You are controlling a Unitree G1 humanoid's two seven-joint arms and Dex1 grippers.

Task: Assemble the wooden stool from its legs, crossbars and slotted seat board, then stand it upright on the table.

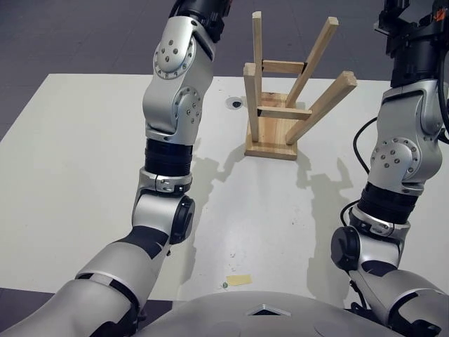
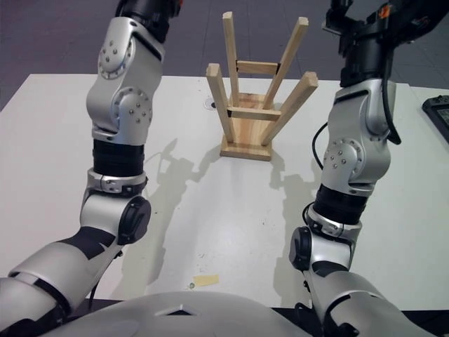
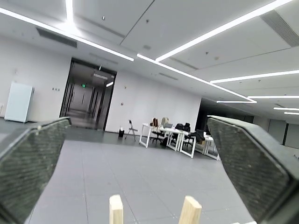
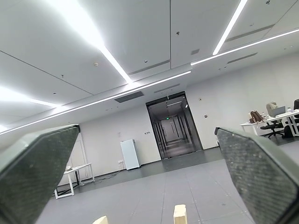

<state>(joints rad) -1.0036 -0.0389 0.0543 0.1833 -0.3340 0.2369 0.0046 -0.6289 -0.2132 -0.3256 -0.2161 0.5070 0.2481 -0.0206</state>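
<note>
**One stool on the desk, upside down; both sets of fingers open and empty**

One wooden stool (image 1: 280, 105) stood assembled at the far middle of the white desk (image 1: 84, 154). It rested upside down, with the seat board (image 1: 270, 149) flat on the desk. Four legs (image 1: 257, 70) pointed upward and splayed outward. Two crossbars (image 1: 284, 112) were seen joining the legs, one farther away than the other.

The left arm (image 1: 172, 105) and right arm (image 1: 407, 147) were raised on either side of the stool, apart from it. The left fingers (image 3: 32, 163) were spread wide and held nothing, with two leg tips in sight between them. The right fingers (image 4: 252, 172) were likewise spread wide and empty.

A round hole (image 1: 236, 104) lay in the desk just left of the stool. A small yellow scrap of paper (image 1: 238, 280) lay near the desk's near edge.
</note>
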